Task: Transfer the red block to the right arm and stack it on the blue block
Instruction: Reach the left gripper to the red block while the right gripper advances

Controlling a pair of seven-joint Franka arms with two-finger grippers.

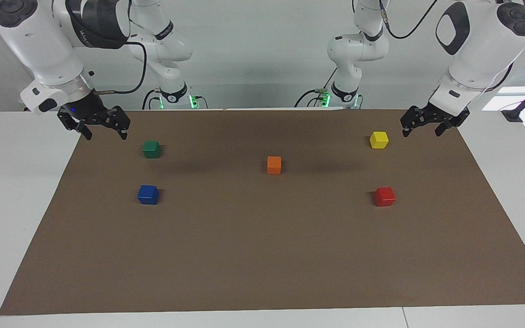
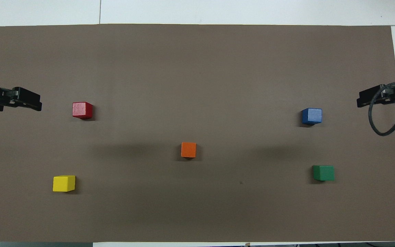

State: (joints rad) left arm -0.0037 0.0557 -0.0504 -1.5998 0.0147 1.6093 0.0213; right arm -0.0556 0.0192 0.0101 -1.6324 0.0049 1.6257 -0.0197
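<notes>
Brown mat (image 1: 262,255) under five cubes, orange block (image 1: 274,165) at the middle as landmark. Red block (image 1: 384,196) toward the left arm's end from orange and farther from the robots; flat on one face, no long axis, seen slightly corner-on in the facing view. Blue block (image 1: 148,194) toward the right arm's end from orange, also farther from the robots, well apart from red. Yellow block (image 1: 378,140) and green block (image 1: 151,149) nearer the robots than orange, one toward each end. Left gripper (image 1: 423,126) raised over the mat's edge, fingers spread, empty; arm cut off at the overhead view's border. Right gripper (image 1: 105,130) raised over the mat's edge at its own end, fingers spread, empty; mostly cropped overhead, partly masked by a cable (image 2: 384,116).
</notes>
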